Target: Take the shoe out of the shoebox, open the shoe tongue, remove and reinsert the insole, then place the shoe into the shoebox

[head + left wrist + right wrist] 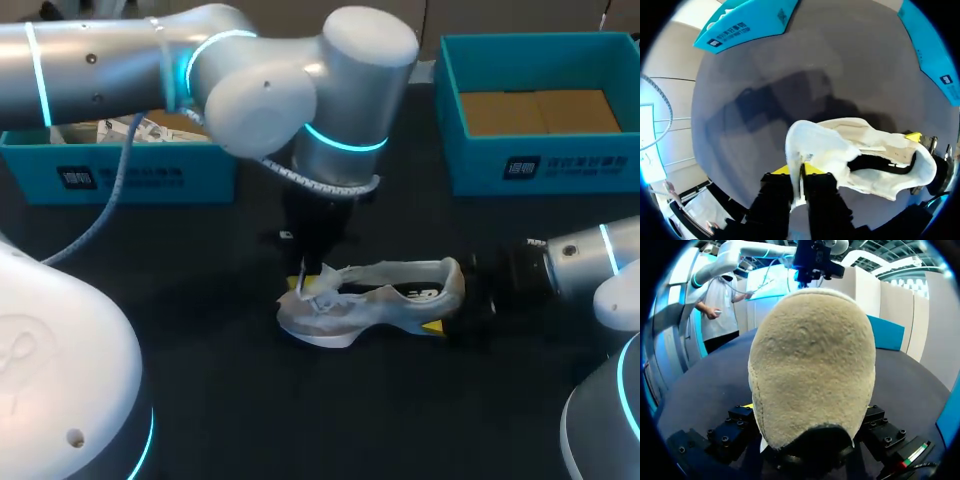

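Note:
A white shoe [385, 298] lies on its sole in the middle of the dark table, toe towards my left arm. My left gripper [305, 278] comes down from above onto the front of the shoe. In the left wrist view it [801, 182] is shut on the thin white tongue [812, 147], which is pulled up from the shoe [880, 167]. My right gripper [455, 305] is at the heel end. In the right wrist view the beige heel [812, 365] fills the space between its wide-set fingers, which touch it on both sides, so the gripper [810, 412] is shut on the shoe.
Two teal shoeboxes stand at the back of the table. The left box [130, 170] holds white paper. The right box [540, 160] shows a bare brown bottom. Dark tabletop [330, 410] stretches in front of the shoe.

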Robot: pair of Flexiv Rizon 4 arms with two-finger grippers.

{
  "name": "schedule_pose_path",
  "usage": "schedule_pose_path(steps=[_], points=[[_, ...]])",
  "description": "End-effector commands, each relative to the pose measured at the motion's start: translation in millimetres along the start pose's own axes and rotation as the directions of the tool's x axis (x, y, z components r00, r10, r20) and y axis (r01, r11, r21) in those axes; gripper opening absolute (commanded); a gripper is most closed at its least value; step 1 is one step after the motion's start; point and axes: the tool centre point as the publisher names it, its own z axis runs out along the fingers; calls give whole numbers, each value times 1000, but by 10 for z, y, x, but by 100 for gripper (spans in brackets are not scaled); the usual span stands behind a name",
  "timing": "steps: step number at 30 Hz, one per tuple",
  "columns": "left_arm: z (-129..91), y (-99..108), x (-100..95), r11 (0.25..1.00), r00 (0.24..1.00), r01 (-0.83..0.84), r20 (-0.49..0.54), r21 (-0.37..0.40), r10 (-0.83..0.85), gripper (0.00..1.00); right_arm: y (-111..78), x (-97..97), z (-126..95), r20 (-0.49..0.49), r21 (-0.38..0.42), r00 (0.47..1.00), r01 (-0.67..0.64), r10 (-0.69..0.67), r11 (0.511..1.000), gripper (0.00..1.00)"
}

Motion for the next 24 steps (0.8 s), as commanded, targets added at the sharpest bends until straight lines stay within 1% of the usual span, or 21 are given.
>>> schedule_pose_path(steps=[1,5,6,17,20,24], points=[[171,17,-57,994,994,111,-5,-4,-111,27,-10,3,8,1,4,1000,-1,1,1000,0],[245,23,-87,992,993,120,-3,-22,-120,44,-10,3,8,1,4,1000,-1,1,1000,0],[264,24,-91,992,993,122,0,-25,-122,46,-10,3,8,1,4,1000,-1,1,1000,0],[427,35,-216,985,986,166,37,-49,-164,50,-10,3,8,1,4,1000,-1,1,1000,0],[451,52,-244,982,984,178,42,-59,-176,58,-10,3,8,1,4,1000,-1,1,1000,0],[540,54,-250,977,979,200,62,-67,-196,62,-10,3,8,1,4,1000,-1,1,1000,0]])
